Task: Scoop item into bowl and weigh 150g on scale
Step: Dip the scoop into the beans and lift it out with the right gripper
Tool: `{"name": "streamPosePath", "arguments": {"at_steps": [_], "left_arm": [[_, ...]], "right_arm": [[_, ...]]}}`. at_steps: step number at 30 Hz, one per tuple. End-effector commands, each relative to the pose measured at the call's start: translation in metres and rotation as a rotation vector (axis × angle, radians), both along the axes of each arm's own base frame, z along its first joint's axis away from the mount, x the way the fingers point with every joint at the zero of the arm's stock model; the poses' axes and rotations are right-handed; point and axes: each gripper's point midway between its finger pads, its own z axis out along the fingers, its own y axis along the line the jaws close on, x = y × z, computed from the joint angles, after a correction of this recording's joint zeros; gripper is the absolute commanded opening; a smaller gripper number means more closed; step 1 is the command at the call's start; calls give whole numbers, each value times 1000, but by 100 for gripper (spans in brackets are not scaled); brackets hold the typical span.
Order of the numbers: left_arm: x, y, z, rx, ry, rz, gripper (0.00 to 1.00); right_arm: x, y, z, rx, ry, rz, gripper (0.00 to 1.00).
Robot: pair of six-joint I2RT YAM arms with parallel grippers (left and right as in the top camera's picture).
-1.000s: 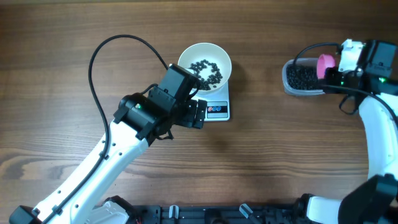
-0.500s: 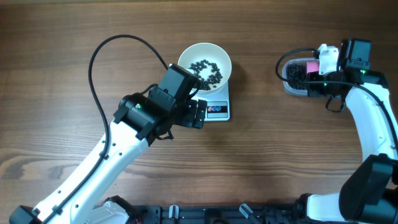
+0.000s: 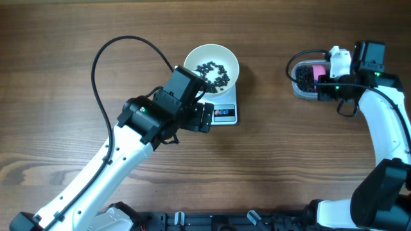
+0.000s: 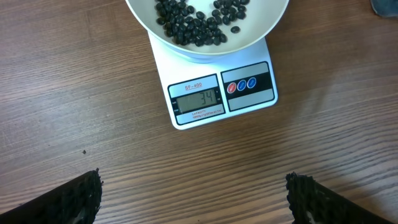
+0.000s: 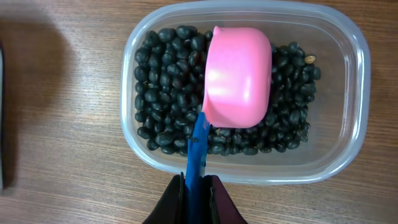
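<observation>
The white bowl (image 3: 211, 65) stands on the white scale (image 3: 223, 110) with a thin layer of black beans (image 4: 198, 22) inside; the display (image 4: 197, 100) reads 34. My left gripper (image 4: 194, 194) hovers open over bare wood just in front of the scale, nothing between its fingers. At the right, my right gripper (image 5: 197, 188) is shut on the blue handle (image 5: 199, 146) of a pink scoop (image 5: 237, 76), which is turned bowl-down over the heap of black beans (image 5: 168, 93) in the clear plastic tub (image 5: 345, 127).
A black cable (image 3: 112, 54) loops across the table left of the bowl. The left arm (image 3: 122, 160) stretches diagonally from the front left edge toward the scale. The clear tub (image 3: 307, 80) sits at the far right beside the right arm (image 3: 385, 128).
The right arm has swung left and carried the pink scoop from the tub's right end to over the beans inside it. The left arm has stayed still.
</observation>
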Motion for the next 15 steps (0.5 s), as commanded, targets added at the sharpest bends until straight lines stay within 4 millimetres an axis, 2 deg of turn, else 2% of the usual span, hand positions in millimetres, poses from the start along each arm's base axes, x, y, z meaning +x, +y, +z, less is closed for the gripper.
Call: {"name": "streamPosePath", "arguments": {"at_steps": [1,8,15], "left_arm": [[1,-3,5,-13,-9,3,100],[1,-3,5,-13,-9,3,100],[1,-3,5,-14,-9,3,100]], "right_arm": [[-1,10,4,147,-8,-9,4],[-7,8,14,321,-28,-38,4],[-2,6,15,328,-43,-64,4]]}}
